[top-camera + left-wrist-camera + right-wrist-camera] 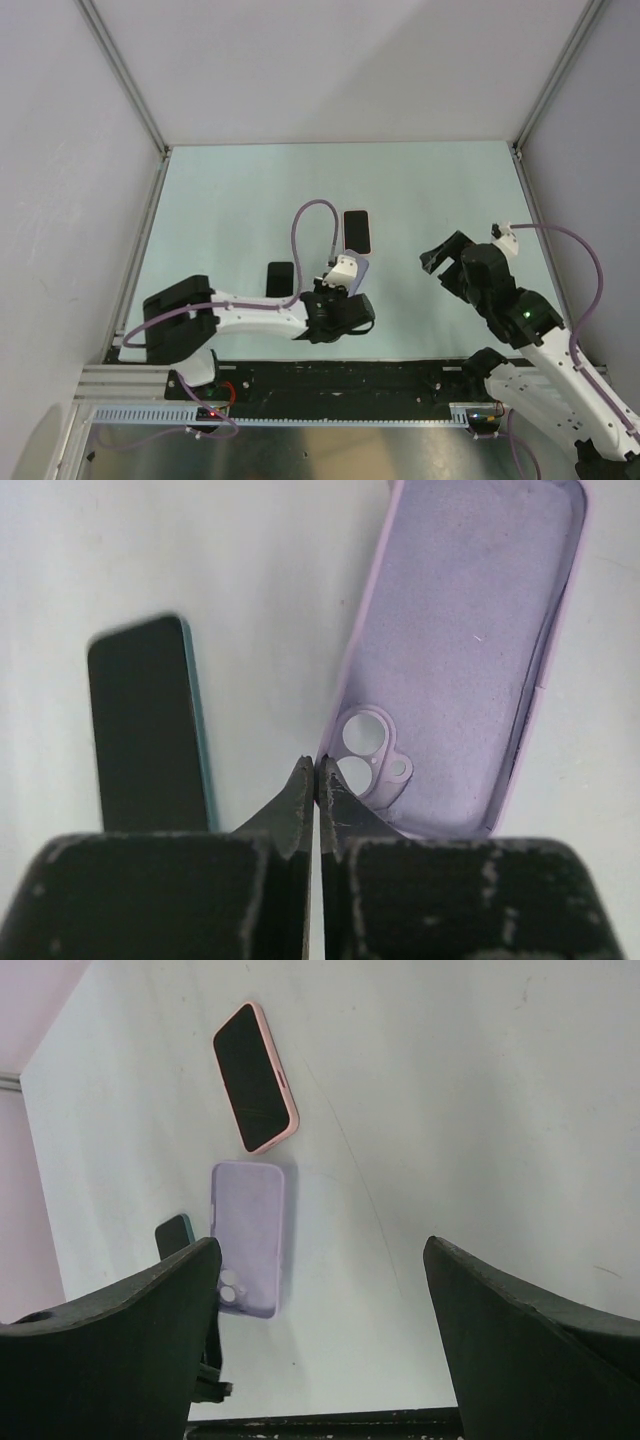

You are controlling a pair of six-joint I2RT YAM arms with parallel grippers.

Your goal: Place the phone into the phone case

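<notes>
Down at the middle of the pale green worktop (230, 200), the left gripper (317, 780) is right at the lilac phone case (460, 650). Its fingers are pinched together, tips meeting, and the case's thin rim runs straight into the seam between them, at the corner beside the camera cutout. One finger sits outside the wall and the other lies over the inner lining, so that looks like a grip on the rim. The case lies open side up, its soft lining showing, with its long side running away from the left wrist camera.

Just left of the case, apart from it, lies the teal-edged phone (150, 730), flat on the worktop with its dark face up. Beyond the case, on the far side, a second phone in a pink case (255, 1077) lies screen up, near the lilac one but not touching it.

Over on the right, the right gripper (322, 1250) hangs above the worktop, well apart from all three items. Its fingers are spread wide, with nothing between them. From its wrist camera, the pink-cased phone, the lilac case and a corner of the teal-edged phone all show off to one side.
</notes>
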